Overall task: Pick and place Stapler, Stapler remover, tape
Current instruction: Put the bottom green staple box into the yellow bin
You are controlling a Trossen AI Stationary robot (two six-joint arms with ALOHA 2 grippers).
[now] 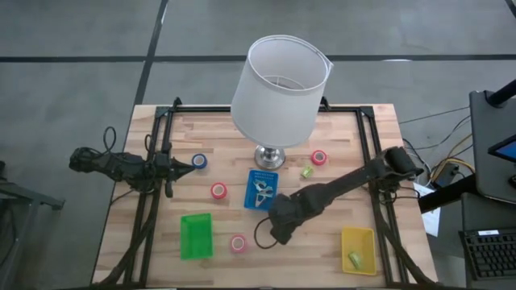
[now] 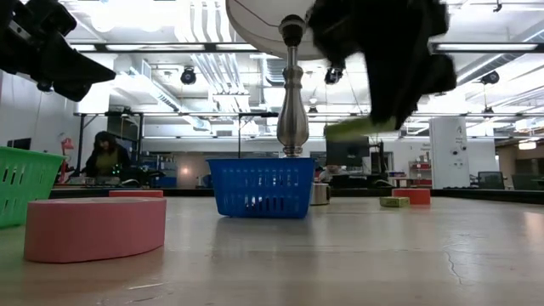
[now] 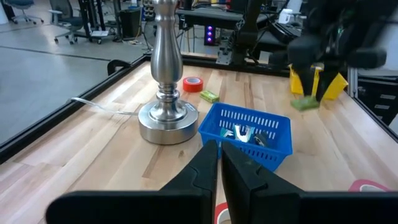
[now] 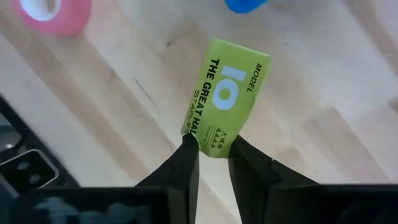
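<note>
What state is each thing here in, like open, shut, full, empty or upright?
Right hand: shut on the green staple box, off the table.
Left hand: shut, holding nothing.
Blue bin: holds metal pieces.
Green bin: empty.
Yellow bin: holds one small green item.
Lamp: standing upright.
Tape rolls: four, lying flat on the table.

On my counter (image 1: 339, 137) I count four tape rolls: three red (image 1: 218, 191) (image 1: 319, 158) (image 1: 238, 243) and one blue (image 1: 199, 162). There are three bins: green (image 1: 196, 236), blue (image 1: 261, 190), yellow (image 1: 358, 249). Three green staple boxes: one loose (image 1: 306, 171), one in the yellow bin (image 1: 354, 259), one in my right fingers (image 4: 225, 98). One lamp (image 1: 278, 89).
</note>
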